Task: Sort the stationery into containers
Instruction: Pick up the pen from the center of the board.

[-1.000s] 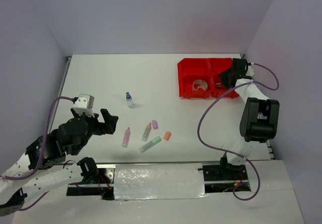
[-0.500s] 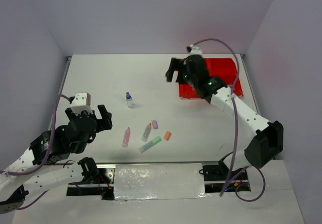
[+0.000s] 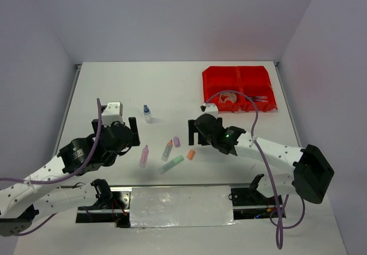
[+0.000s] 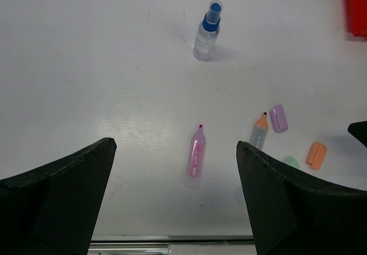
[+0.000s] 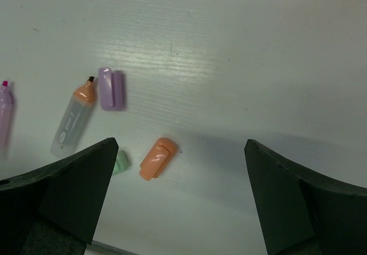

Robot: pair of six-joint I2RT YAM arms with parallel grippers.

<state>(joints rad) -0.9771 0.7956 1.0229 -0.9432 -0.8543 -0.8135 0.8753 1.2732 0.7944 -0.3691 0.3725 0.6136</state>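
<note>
Stationery lies loose on the tabletop between left gripper and right gripper, both jaws wide apart, empty.

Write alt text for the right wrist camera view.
The right gripper hangs open over the white table, an orange cap lying between its dark fingers. Further left in the picture lie a purple cap, an uncapped orange-tipped highlighter, a green tip half hidden by a finger, and a pink highlighter at the frame edge.

Pale lilac walls are enclosing a white table on three sides; soft light is falling across it.
</note>
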